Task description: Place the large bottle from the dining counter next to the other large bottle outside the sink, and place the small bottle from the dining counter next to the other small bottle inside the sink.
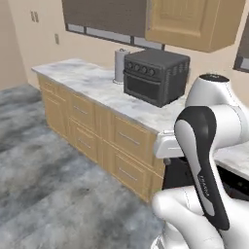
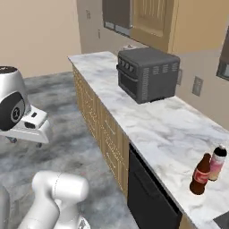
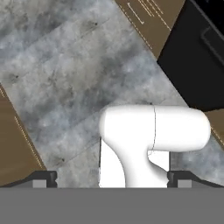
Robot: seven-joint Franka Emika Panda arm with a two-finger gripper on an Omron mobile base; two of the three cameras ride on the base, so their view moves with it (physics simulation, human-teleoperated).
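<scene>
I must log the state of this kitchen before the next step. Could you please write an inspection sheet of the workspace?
Surface: marble counter along the wall, on tan wooden cabinets.
Job's things: brown large bottle and pink other large bottle stand upright, close side by side on the counter; a dark corner of the sink at the right base view's lower right edge.
Clutter: dark toaster oven; paper towel roll behind it.
End effector: open, empty, pointing down at the grey floor.
Cables: nothing seen.
Surroundings: black dishwasher front, upper wooden cabinet, wall outlets.
</scene>
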